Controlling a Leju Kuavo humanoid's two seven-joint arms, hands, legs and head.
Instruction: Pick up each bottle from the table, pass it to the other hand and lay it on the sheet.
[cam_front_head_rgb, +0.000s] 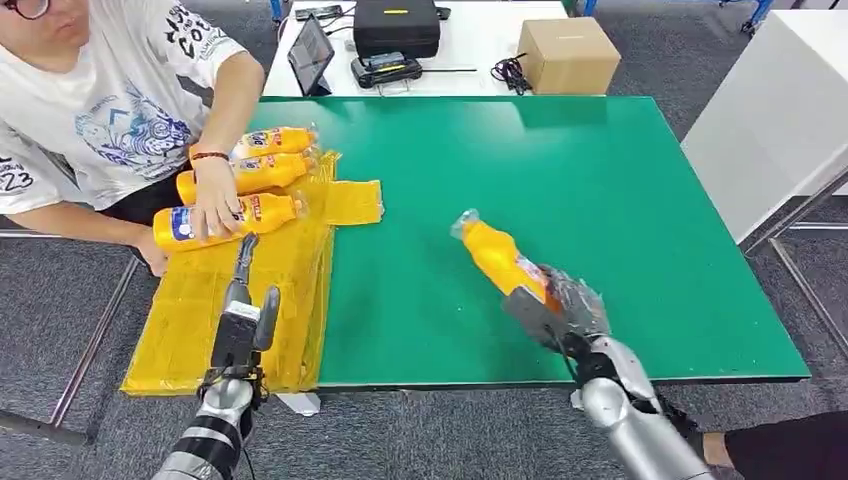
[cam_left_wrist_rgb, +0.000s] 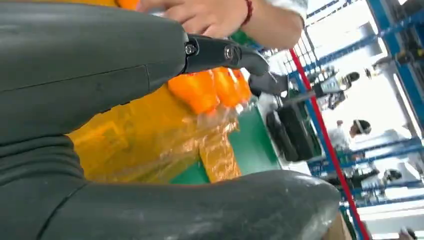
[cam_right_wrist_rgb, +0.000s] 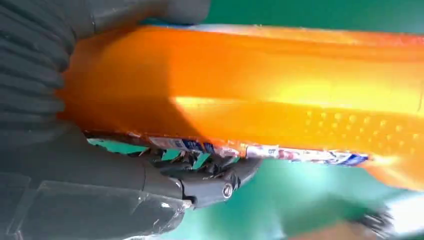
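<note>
I'm holding one bottle (cam_front_head_rgb: 500, 262) in the right hand (cam_front_head_rgb: 560, 308), fingers wrapped round its base end, just over the green desk (cam_front_head_rgb: 620, 200) near the front edge. Its long axis is running from my hand up and to the left, cap end aiming toward the middle of the desk and roughly toward the left side. The left hand (cam_front_head_rgb: 243, 310) is hanging empty with fingers apart over the yellow sheet (cam_front_head_rgb: 270, 300), well apart from the bottle. So the handover gap is lying straight across the desk: free cap end is the nearer end for the left hand to take. Three bottles (cam_front_head_rgb: 262, 172) are already lying on the sheet's far end; a person's hand (cam_front_head_rgb: 214, 200) is resting on the nearest one, close to my left hand's path.
</note>
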